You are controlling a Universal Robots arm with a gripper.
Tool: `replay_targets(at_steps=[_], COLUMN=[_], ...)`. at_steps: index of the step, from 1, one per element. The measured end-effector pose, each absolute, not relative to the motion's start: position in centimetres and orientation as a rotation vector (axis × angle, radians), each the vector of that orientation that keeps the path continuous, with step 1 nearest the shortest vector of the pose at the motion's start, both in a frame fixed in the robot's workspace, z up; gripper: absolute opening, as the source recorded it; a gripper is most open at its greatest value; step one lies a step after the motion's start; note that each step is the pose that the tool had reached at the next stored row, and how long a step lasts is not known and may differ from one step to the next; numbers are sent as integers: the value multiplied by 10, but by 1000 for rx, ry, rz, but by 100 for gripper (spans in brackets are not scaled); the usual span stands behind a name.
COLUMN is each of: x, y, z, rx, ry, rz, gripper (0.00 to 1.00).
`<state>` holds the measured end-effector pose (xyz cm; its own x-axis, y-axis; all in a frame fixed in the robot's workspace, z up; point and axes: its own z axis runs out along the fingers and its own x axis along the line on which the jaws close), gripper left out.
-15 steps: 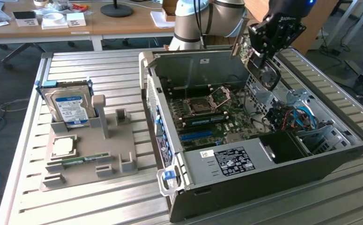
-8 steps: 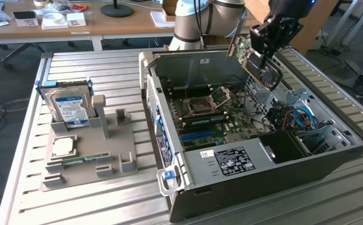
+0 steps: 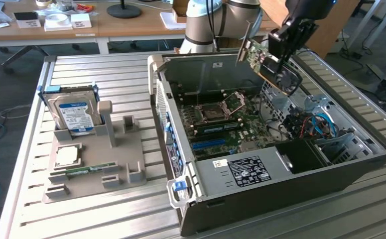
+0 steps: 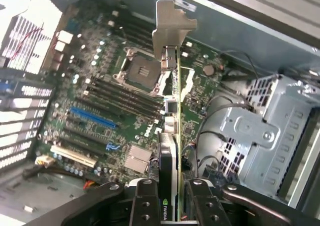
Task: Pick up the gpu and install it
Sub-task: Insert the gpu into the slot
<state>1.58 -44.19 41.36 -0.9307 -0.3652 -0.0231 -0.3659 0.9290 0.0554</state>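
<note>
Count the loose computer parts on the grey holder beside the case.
3 on the grey holder: a blue-labelled hard drive upright at the far end, a square silvery chip flat midway, a green memory stick nearest the camera. Others may be hidden.

Small green logo on gpu [image 4: 169, 148], wording "NVIDIA"; print on hard drive label [image 3: 75, 115] and case sticker [image 3: 249, 171] unreadable.

wooden desks [image 3: 136, 27] stand behind a slatted metal table [image 3: 79, 219].
</note>
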Motion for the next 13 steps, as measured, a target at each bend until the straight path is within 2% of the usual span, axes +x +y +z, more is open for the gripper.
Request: replay_targets(at_steps=[13], x=[16], y=[-442], z=[412], rx=[-942], ry=[2990], rz=[94], gripper=[27])
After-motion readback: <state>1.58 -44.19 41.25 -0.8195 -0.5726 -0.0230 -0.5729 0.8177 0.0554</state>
